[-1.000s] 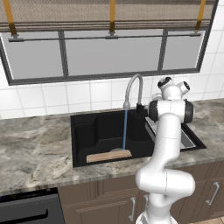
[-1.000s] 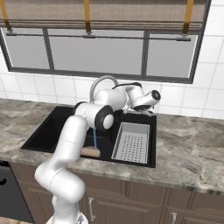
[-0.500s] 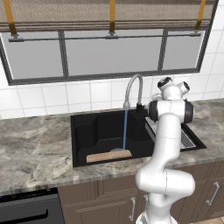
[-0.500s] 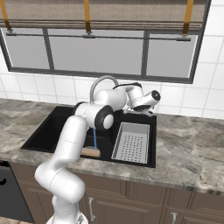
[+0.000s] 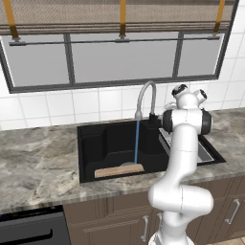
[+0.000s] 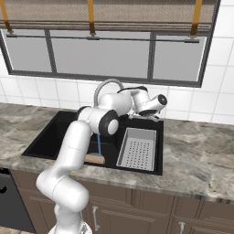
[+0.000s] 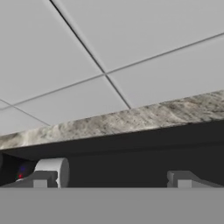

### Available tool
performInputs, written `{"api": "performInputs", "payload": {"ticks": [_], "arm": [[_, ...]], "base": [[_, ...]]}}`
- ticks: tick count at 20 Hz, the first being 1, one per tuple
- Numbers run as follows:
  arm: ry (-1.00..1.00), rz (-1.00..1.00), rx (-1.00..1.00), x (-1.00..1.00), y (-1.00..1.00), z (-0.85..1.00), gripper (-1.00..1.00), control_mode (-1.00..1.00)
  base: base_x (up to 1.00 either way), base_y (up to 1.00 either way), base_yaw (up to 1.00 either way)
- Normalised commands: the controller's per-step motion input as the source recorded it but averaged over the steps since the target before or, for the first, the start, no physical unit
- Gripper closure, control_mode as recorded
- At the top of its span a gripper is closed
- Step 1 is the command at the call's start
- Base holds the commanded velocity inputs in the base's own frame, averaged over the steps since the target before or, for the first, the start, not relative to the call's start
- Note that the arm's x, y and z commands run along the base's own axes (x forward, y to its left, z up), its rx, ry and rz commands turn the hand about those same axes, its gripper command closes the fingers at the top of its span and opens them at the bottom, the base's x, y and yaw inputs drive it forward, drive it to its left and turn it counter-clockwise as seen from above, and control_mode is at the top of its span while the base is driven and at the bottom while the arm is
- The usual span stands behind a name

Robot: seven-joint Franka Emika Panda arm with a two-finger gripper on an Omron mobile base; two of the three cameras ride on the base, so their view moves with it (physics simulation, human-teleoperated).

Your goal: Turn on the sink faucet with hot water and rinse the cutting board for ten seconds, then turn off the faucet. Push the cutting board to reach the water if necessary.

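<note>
One sink (image 5: 110, 143) sits at the centre of the left base view, a single black basin. One faucet (image 5: 145, 94) arches over it, and one stream of water (image 5: 136, 142) drops from its spout. One cutting board (image 5: 118, 170) lies on the basin floor, toward the lower middle of the frame. One grey drainboard tray (image 6: 137, 147) shows at the centre of the right base view. The window (image 5: 122, 60) across the upper part of the frame has three panes, and three orange straps (image 5: 123, 13) hang over the blind along the top edge.
</note>
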Motion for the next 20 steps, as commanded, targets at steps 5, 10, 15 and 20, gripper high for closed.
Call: {"api": "performInputs", "payload": {"ticks": [5,10,15,20], "arm": [[0.0,0.0,0.0,0.0,0.17,-0.01,-1.0,-1.0],[0.0,0.0,0.0,0.0,0.13,0.0,-1.0,-1.0],[0.0,0.0,0.0,0.0,0.17,0.0,-1.0,-1.0],[0.0,0.0,0.0,0.0,0.25,0.0,-1.0,-1.0]], "base": [[0.0,0.0,0.0],[0.0,0.0,0.0],[0.0,0.0,0.0],[0.0,0.0,0.0]]}}
